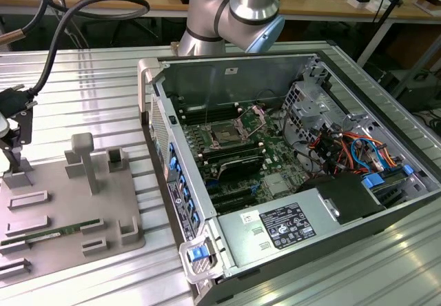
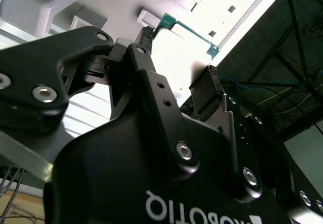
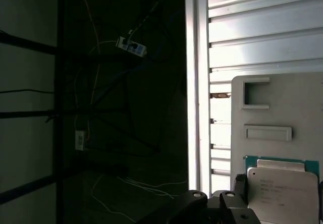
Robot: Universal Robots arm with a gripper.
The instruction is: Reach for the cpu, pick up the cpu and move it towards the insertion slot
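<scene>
In the first wrist view the cpu (image 3: 280,196) is a silvery square with a pale rim and a teal edge, lying on the grey tray (image 3: 303,90). A dark finger (image 3: 239,182) stands right beside its edge. In the second wrist view my gripper (image 2: 179,52) has its jaws spread, with the cpu's green edge (image 2: 187,30) between the fingertips; I cannot tell if they touch it. In the exterior view my gripper (image 1: 14,156) is low over the tray's (image 1: 62,202) far corner, at the view's left. The insertion slot (image 1: 226,134) sits in the open computer's motherboard.
A green memory stick (image 1: 48,235) and several raised grey blocks (image 1: 83,154) are on the tray. The open computer case (image 1: 289,216) lies to the exterior view's right of the tray on a ribbed metal table. A thick black cable (image 1: 62,30) loops to my wrist.
</scene>
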